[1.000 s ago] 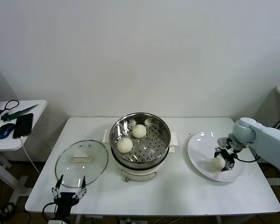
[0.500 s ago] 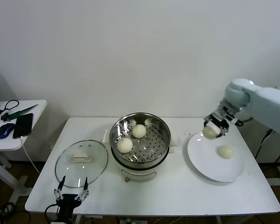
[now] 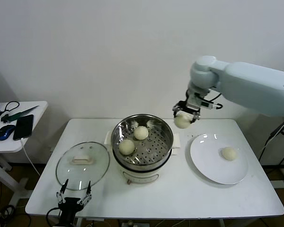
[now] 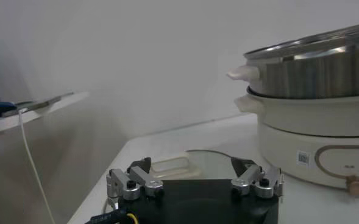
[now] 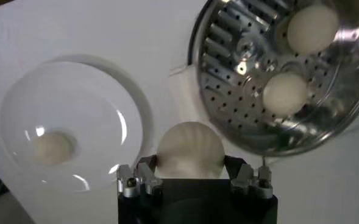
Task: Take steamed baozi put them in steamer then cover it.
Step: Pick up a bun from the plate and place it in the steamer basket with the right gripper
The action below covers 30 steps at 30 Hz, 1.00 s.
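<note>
Transport of the third steamed baozi (image 3: pixel 182 121) is in hand: the right gripper (image 3: pixel 185 113) clamps this smooth cream dome in the air, just beside the steamer (image 3: pixel 142 140) rim nearest the plate (image 3: pixel 213 165). Next it must go over the perforated tray and release. The left gripper (image 3: pixel 74 198) waits open at the table's front edge.

The steamer (image 4: pixel 316 115) was cut off at the frame edge in the left wrist view, its inside hidden by its wall.
</note>
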### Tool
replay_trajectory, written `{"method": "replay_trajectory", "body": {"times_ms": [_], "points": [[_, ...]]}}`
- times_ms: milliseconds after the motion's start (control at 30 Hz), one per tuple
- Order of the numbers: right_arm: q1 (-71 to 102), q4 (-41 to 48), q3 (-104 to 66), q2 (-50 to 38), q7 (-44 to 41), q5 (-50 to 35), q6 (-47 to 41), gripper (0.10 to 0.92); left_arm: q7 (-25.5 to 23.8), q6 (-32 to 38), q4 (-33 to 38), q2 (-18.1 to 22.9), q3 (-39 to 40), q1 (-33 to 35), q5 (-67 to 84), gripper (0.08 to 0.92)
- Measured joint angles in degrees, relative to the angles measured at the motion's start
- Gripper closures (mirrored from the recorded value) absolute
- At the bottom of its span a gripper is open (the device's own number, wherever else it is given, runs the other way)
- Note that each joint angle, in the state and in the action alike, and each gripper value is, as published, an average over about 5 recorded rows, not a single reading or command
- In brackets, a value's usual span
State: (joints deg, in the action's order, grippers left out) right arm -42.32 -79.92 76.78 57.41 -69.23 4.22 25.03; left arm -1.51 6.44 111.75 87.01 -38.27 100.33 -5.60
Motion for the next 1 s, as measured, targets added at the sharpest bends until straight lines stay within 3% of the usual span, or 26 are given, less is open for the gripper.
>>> {"method": "replay_trajectory", "body": {"times_ms": [533,1000], "points": [[5.83,-1.96,0.37,11.43,0.35,2.85,2.93,0.296,-0.02,0.43,-0.56,-0.37,-0.12,0.13,0.42,0.177],[10.50,-0.19,0.66,15.77,1.43,4.99,4.43,0.281,-0.05,0.34,-1.53,-0.70,-0.52,-0.95,1.04,0.177]]}}
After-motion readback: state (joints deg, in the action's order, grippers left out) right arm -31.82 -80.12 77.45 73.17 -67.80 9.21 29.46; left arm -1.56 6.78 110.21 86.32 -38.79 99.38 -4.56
